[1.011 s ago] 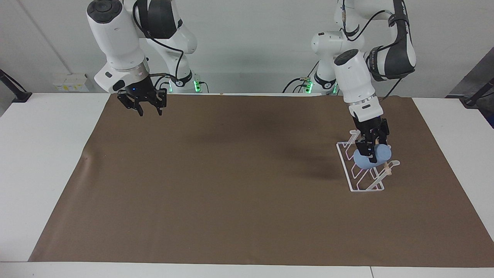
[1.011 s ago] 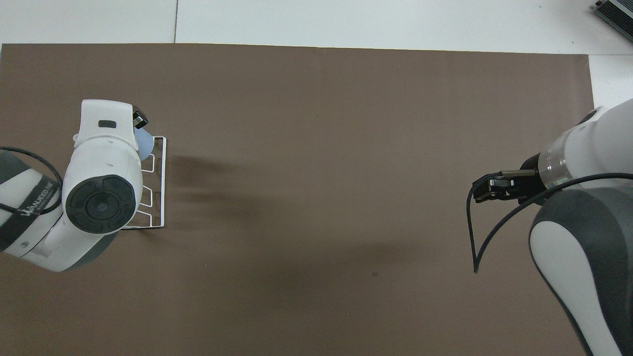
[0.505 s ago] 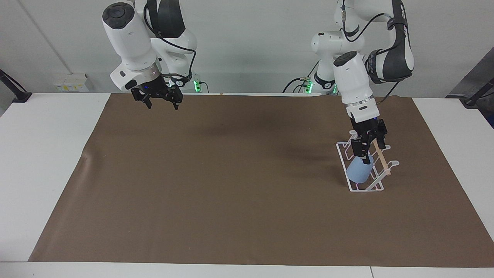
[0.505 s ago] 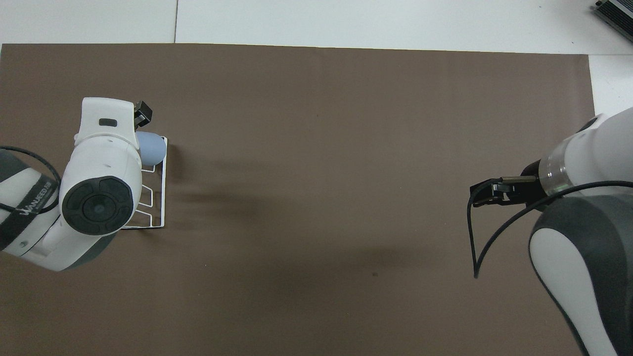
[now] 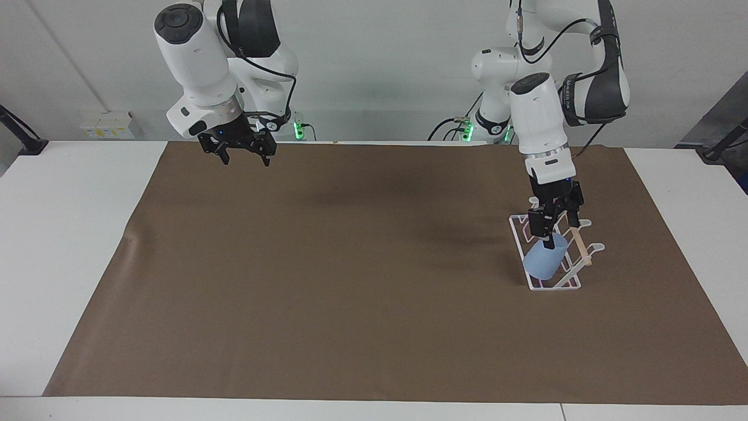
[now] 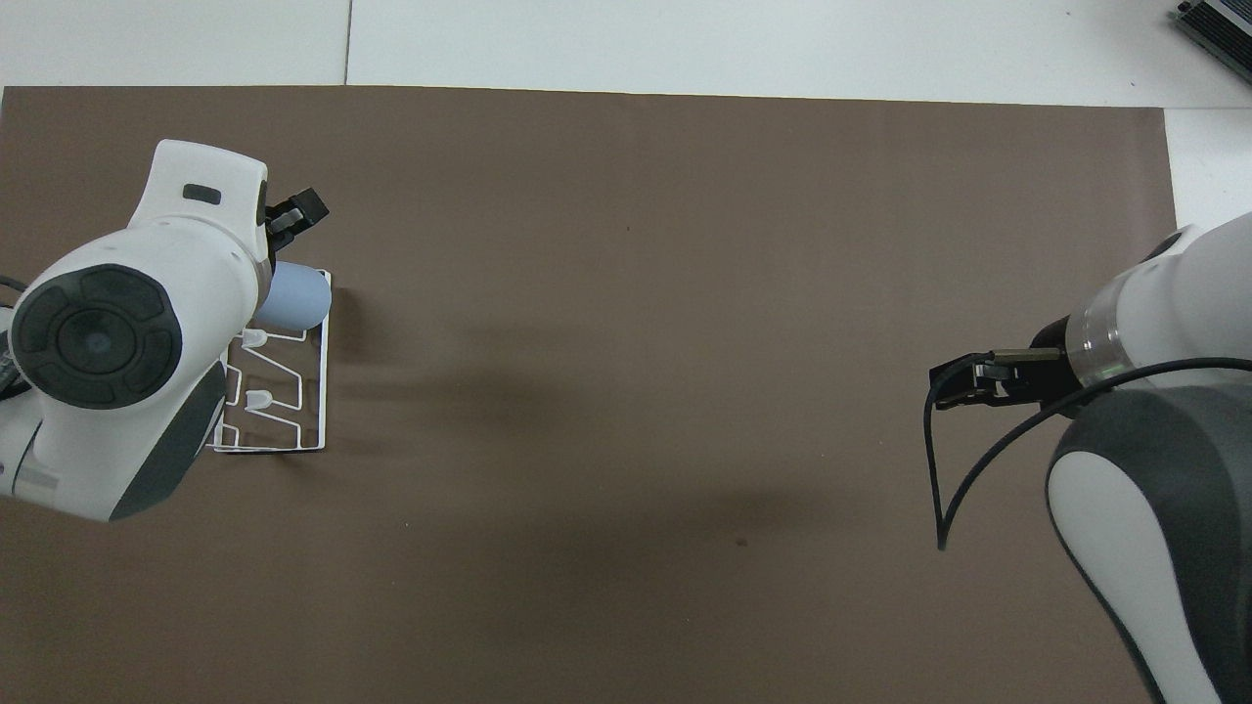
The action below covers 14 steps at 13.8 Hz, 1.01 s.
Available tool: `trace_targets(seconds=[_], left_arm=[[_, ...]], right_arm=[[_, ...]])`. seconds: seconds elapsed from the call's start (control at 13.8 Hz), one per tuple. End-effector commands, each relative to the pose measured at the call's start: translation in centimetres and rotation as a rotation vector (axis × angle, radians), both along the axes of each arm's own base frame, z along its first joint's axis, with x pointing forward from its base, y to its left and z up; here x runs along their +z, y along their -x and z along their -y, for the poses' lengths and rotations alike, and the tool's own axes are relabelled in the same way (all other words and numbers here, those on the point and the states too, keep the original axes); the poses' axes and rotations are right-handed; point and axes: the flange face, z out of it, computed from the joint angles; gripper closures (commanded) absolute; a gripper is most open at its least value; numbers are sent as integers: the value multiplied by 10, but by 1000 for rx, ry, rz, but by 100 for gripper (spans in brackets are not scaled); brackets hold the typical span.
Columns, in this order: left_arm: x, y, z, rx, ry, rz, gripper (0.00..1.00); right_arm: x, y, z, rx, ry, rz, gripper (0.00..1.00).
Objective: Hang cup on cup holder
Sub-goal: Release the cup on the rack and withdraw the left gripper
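Since the earlier frames, the small light-blue handleless plastic cup [image 5: 544, 262] is no longer lying on its side between the fingers of the left claw [image 5: 558, 230]; it is now sitting mouth-down on a slanted peg at the end of the white wire cup holder [image 5: 536, 283] that is farthest from the robots. The left claw is now standing above the cup with its jaws spread apart and gripping nothing; one dark fingertip is appearing to touch or nearly touch the cup's upturned base, and contact cannot be confirmed. The right arm is now keeping still.

Count: one cup, one cup holder, two arms, two claws. The cup holder is standing on the brown paper sheet [image 5: 350, 280] covering the white desk [image 5: 70, 234], toward the left arm's end. A single light wooden dowel [image 5: 578, 242] is lying along the top of the rack. In the overhead view, two bare white pegs [image 6: 256, 369] are showing nearer to the robots than the cup [image 6: 293, 299].

The right claw [image 5: 241, 154] is hanging in the air over the brown sheet at the right arm's end, jaws spread, holding nothing; this arm is waiting.
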Motion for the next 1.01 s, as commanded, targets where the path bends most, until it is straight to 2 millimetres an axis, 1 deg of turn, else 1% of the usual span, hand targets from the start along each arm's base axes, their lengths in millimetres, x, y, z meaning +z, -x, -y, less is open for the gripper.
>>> trace_targets(seconds=[0.0,0.07,0.14,0.22,0.29,0.43,0.51,0.58,0.72,0.79,0.87,0.94], left_arm=[[39,5,-4,-150,-28,-148,0],[51,9,-8,-224,-30,-214,0],[62,17,-13,-292,-29,-269,0],[68,24,-18,-347,-6,-308,0],[72,30,-23,-393,16,-342,0],[68,34,-38,-454,43,-422,0],[69,36,-43,-497,31,-444,0],[80,37,-50,-517,23,-451,0],[109,35,-66,-510,27,-443,0],[120,35,-74,-505,44,-440,0],[125,35,-86,-513,62,-448,0],[125,35,-97,-532,63,-462,0]], right_arm=[[5,8,-1,-4,-7,2,0],[8,8,-1,-4,-6,4,0],[12,12,-2,-3,-1,-1,0],[16,15,0,-6,2,-4,0],[19,19,-1,-6,4,-5,0],[24,23,-1,-6,9,-4,0],[24,23,-1,-6,9,-4,0],[24,23,-1,-6,9,-4,0],[24,22,-2,-8,8,5,0],[25,21,-2,-10,6,8,0],[25,21,-3,-11,6,11,0],[25,20,-4,-7,6,19,0]])
